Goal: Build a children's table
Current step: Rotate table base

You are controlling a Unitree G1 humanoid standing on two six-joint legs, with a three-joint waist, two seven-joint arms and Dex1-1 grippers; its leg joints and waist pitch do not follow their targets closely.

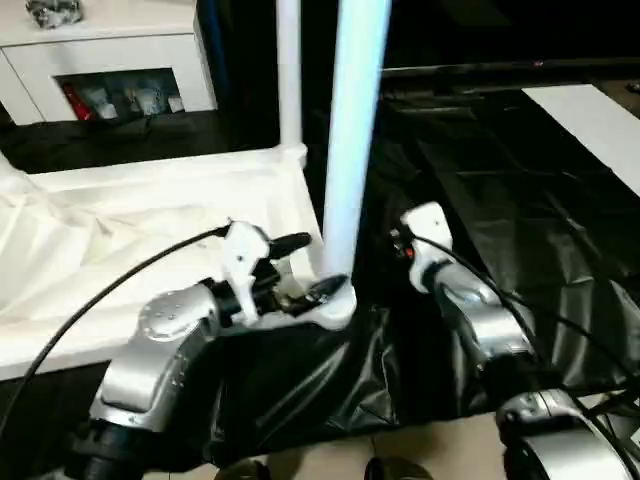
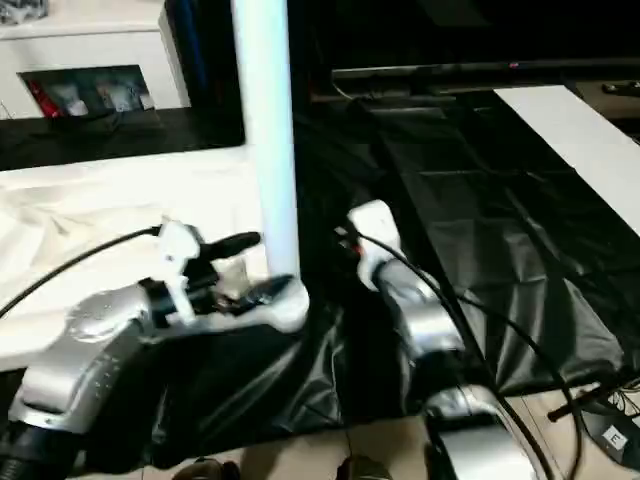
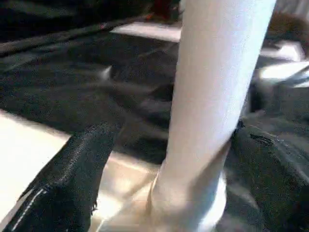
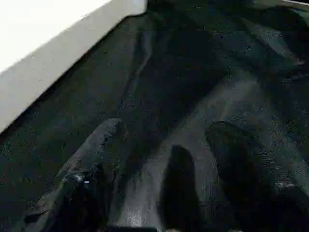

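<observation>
Left gripper (image 3: 159,159) with its two black fingers (image 3: 67,183) spread either side of the near white tapered tube leg (image 1: 352,140), not clamping it. Right gripper (image 4: 164,169) hangs open above black plastic sheeting (image 1: 520,220), well apart. Two legs stand upright in corner sockets of the white plastic rectangular tabletop (image 1: 150,230); the far leg (image 1: 289,70) rises behind.
</observation>
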